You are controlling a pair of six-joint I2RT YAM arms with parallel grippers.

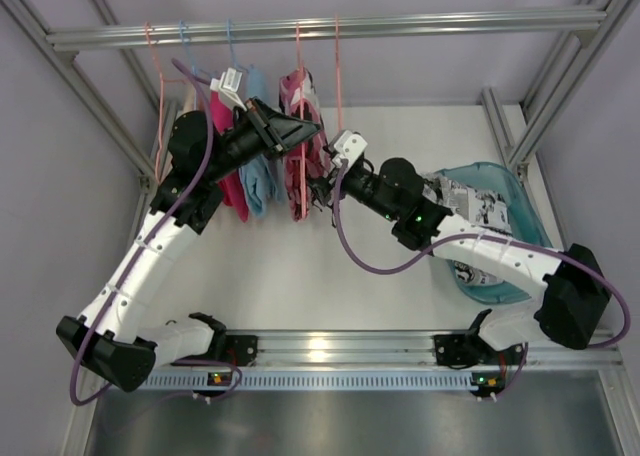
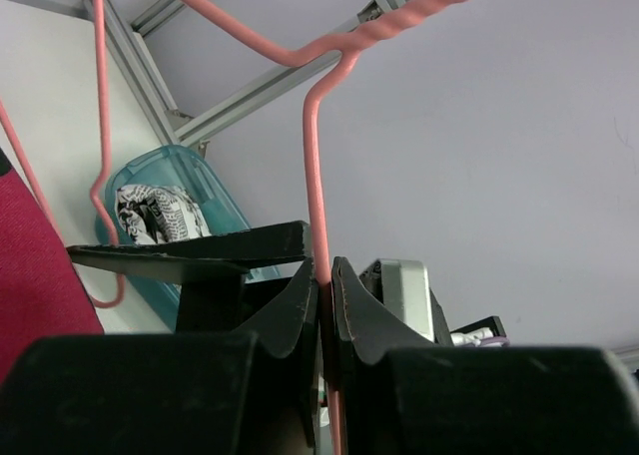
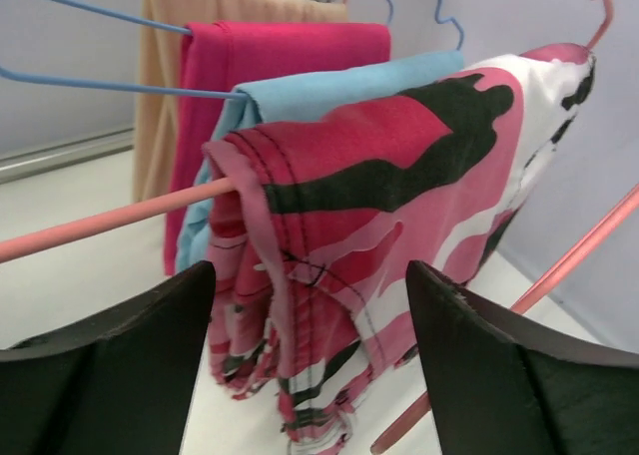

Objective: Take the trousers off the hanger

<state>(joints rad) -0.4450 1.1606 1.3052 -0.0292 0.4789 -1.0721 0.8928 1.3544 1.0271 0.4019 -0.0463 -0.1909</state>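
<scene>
The left jaws are pinched tight on the wire neck of the pink hanger [image 2: 314, 176], just under its twisted hook, and hold it below the rail [image 1: 330, 26]. The right jaws stand wide apart, 1 on either side of the pink-red trousers [image 3: 379, 216], with nothing gripped. I cannot tell whether either side touches the cloth.

The trousers are folded over the hanger's lower bar. Close by hang a blue garment [image 3: 339, 86], a magenta one [image 3: 280, 46] and a tan one [image 3: 150, 126] on their own hangers. A comic-print pair [image 1: 472, 202] lies in the teal bin [image 1: 490, 168] on the surface to the right.

As I judge it, 3 things could go wrong:

- **Shallow bite:** if the right jaws close on only the loose hem or 1 layer of the fold, the cloth could slide out once the pull begins and leave the trousers half off the bar.
- **Bite too high:** closing too near the bar could clamp the wire along with the cloth. The pull would then drag the whole hanger, twist it in the left jaws' thin hold, or lift its hook off the rail.
- **Wrong cloth:** the blue garment hangs right behind, so a slightly deep reach could pinch it too and tug a garment that should stay.

A sideways pull could also bunch the fabric against the bar.
</scene>
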